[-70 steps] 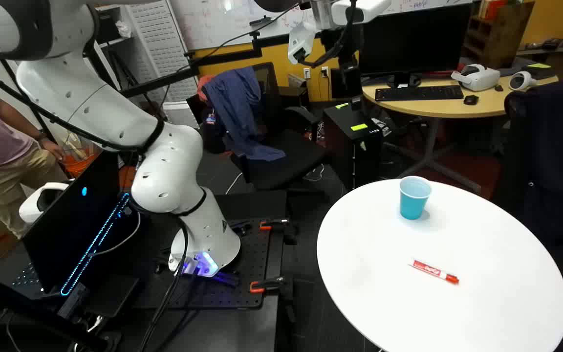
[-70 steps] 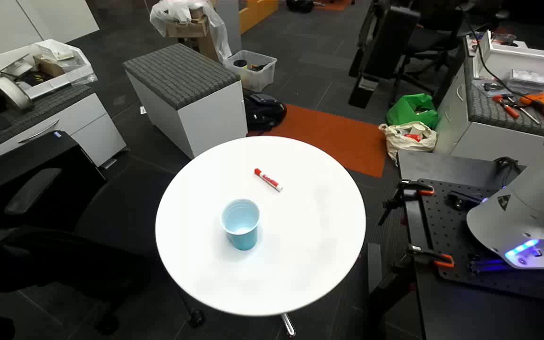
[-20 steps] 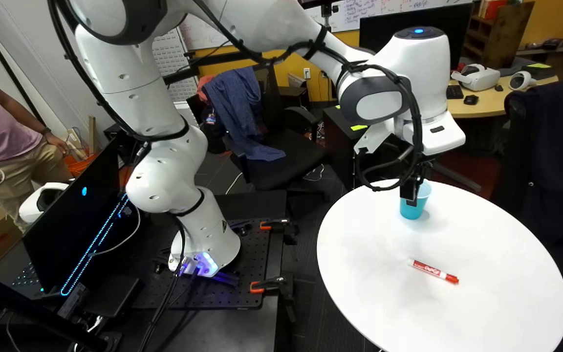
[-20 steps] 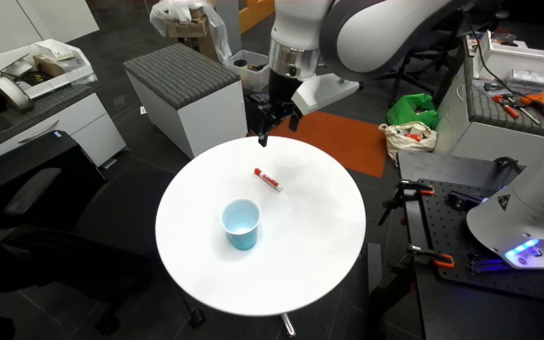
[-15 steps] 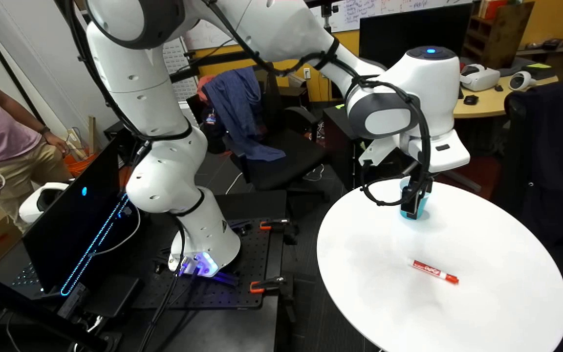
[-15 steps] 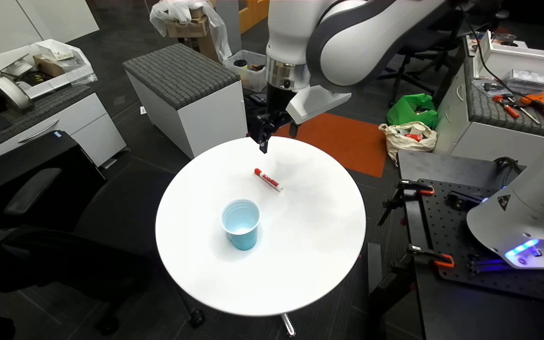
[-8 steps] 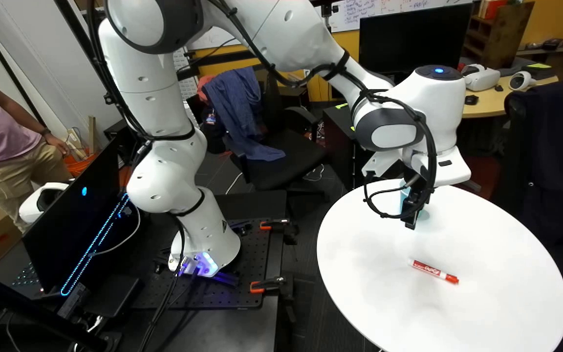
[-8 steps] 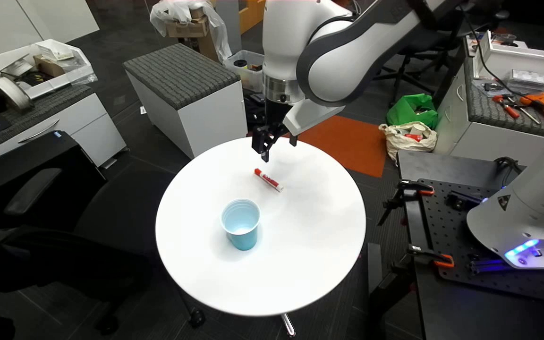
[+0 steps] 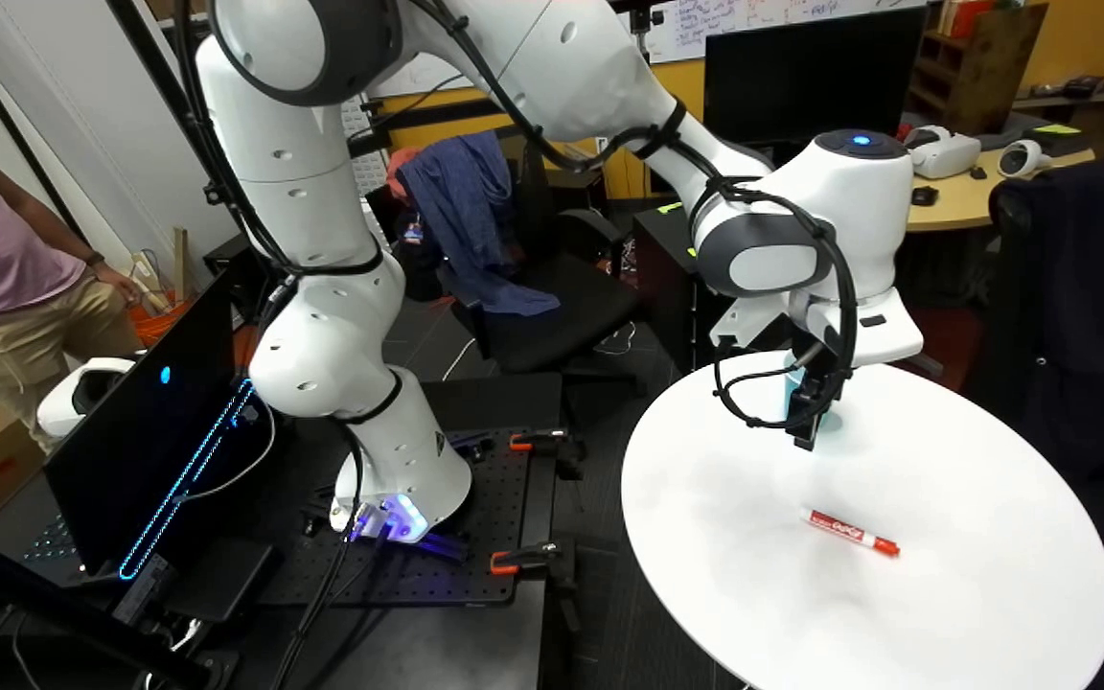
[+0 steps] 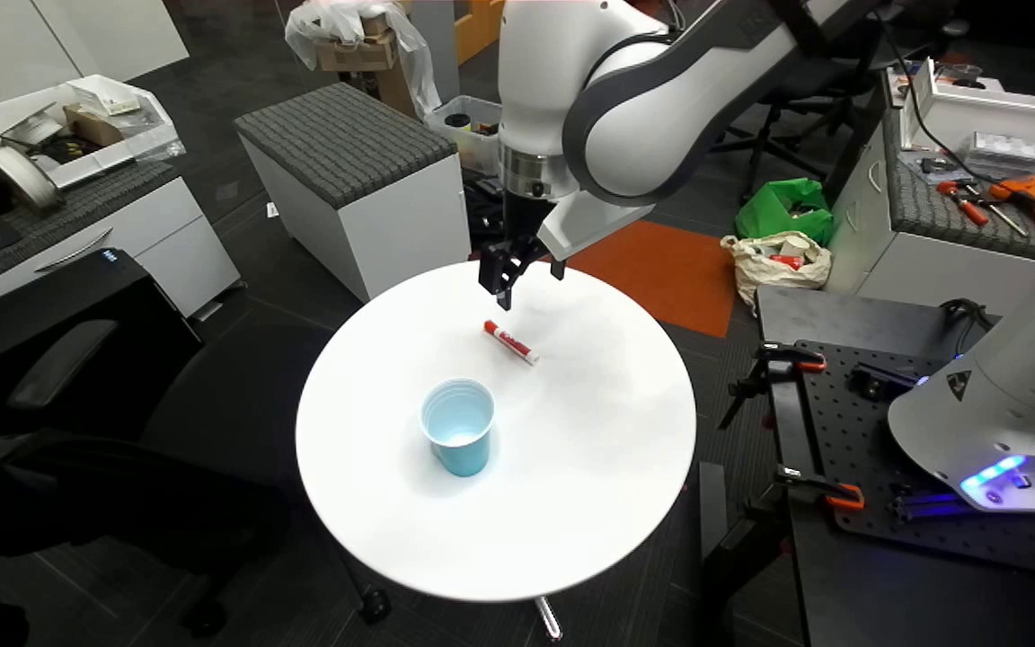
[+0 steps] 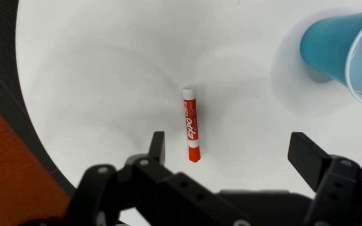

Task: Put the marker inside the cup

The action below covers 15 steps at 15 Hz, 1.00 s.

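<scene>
The red and white marker (image 9: 849, 533) lies flat on the round white table, as it does in an exterior view (image 10: 511, 342). The turquoise cup (image 10: 464, 454) stands upright on the table, apart from the marker. My gripper (image 10: 531, 285) is open and empty above the table, near the marker's red-cap end. In an exterior view the gripper (image 9: 806, 436) hides most of the cup. In the wrist view the marker (image 11: 192, 121) shows between and beyond the open fingers (image 11: 226, 149), nearer the left finger. The cup (image 11: 328, 47) is at the upper right, its mouth partly cut off.
The round white table (image 10: 571, 512) bears the marker and cup. A black chair (image 10: 212, 449) stands close to its edge. The black robot bench (image 9: 456, 632) with clamps is across a gap. A grey-topped cabinet (image 10: 347, 144) and a desk with a monitor (image 9: 811, 86) stand nearby.
My arm has come from high up to over the table and lowered toward the marker, fingers open. It has barely moved in the last half second. Marker and cup have not moved.
</scene>
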Tool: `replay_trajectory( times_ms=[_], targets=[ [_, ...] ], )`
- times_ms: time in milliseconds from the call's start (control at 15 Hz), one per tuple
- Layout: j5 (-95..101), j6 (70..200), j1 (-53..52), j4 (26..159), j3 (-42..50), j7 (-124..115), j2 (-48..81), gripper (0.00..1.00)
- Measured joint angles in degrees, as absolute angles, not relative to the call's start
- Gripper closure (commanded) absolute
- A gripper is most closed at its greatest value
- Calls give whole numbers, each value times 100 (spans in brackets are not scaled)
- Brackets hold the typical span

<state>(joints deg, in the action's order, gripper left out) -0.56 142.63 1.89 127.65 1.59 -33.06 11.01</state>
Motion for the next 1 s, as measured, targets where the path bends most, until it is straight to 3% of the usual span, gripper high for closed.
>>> replay_trajectory(
  times_ms=[1000],
  targets=[
    [-48,14262,34,12061,434,-3275,2192,0]
  ],
)
